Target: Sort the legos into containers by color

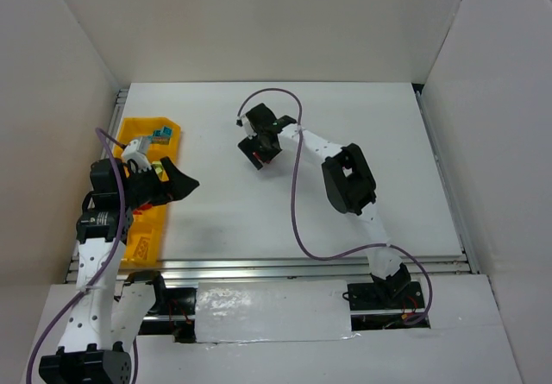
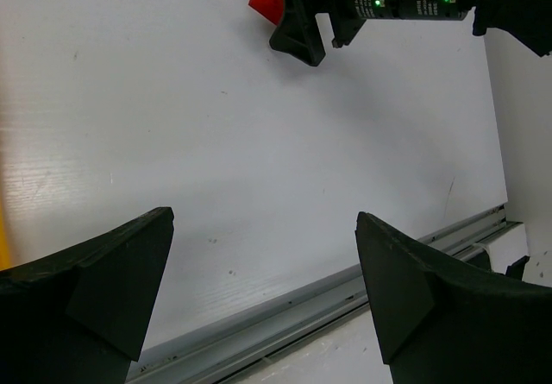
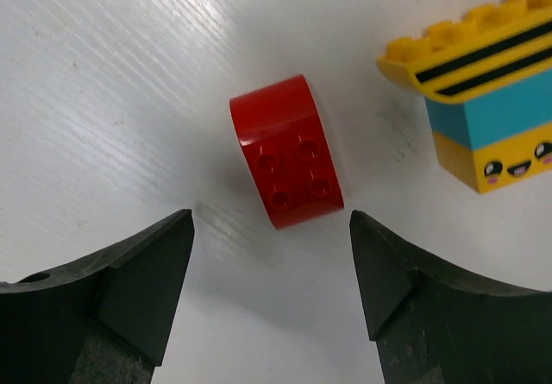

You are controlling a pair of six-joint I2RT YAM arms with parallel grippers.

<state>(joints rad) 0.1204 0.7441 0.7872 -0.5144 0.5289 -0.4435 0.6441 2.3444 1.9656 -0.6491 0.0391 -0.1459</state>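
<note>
A red brick (image 3: 286, 164) with a rounded back lies on the white table, just beyond my right gripper's (image 3: 272, 229) open, empty tips. To its right stands a clump (image 3: 492, 99) of a yellow striped brick, a teal brick and a yellow face brick. In the top view my right gripper (image 1: 259, 147) hovers mid-table over the red brick (image 1: 264, 160). The yellow-orange bin tray (image 1: 138, 246) lies along the left edge with a teal brick (image 1: 160, 132) in its far compartment. My left gripper (image 1: 177, 185) is open and empty beside the tray; its wrist view (image 2: 265, 229) shows the red brick (image 2: 266, 3) far off.
A grey aluminium rail (image 1: 302, 267) runs along the table's near edge and shows in the left wrist view (image 2: 302, 315). White walls enclose the table on three sides. A purple cable (image 1: 297, 203) loops over the table by the right arm.
</note>
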